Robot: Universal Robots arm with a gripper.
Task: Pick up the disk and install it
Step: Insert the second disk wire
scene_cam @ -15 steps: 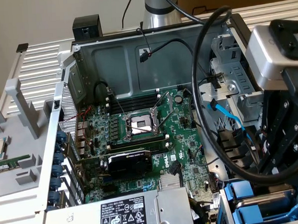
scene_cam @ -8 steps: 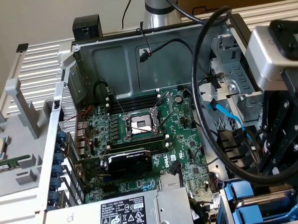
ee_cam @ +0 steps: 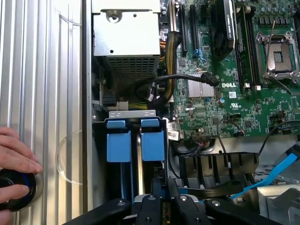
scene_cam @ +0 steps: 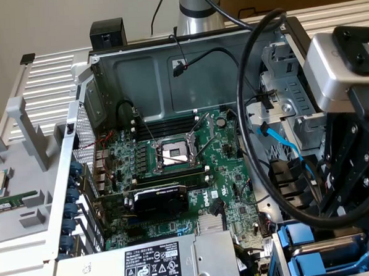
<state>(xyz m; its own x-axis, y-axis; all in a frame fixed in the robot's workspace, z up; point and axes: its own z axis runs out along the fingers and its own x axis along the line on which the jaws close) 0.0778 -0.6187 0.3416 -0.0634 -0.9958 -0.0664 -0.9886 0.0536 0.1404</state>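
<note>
The disk [ee_cam: 152, 143] shows end-on as a bright blue carrier standing in the metal drive bay [ee_cam: 131, 114] at the corner of the open computer case. My gripper [ee_cam: 162, 190] sits right over its near end. The black fingers are drawn close together, with a sliver of blue between them. A second blue carrier [ee_cam: 118, 143] stands beside it in the same bay. In the exterior view my gripper [scene_cam: 348, 185] hangs at the right over the blue carriers [scene_cam: 301, 240], its fingertips hidden behind black cables.
A person's hand [ee_cam: 11, 164] rests on a round black button [ee_cam: 14, 190] on the ribbed panel beside the case. The power supply [ee_cam: 126, 42] borders the bay. A blue cable [ee_cam: 272, 176], black cables [scene_cam: 251, 110] and the motherboard [scene_cam: 173, 163] lie close by.
</note>
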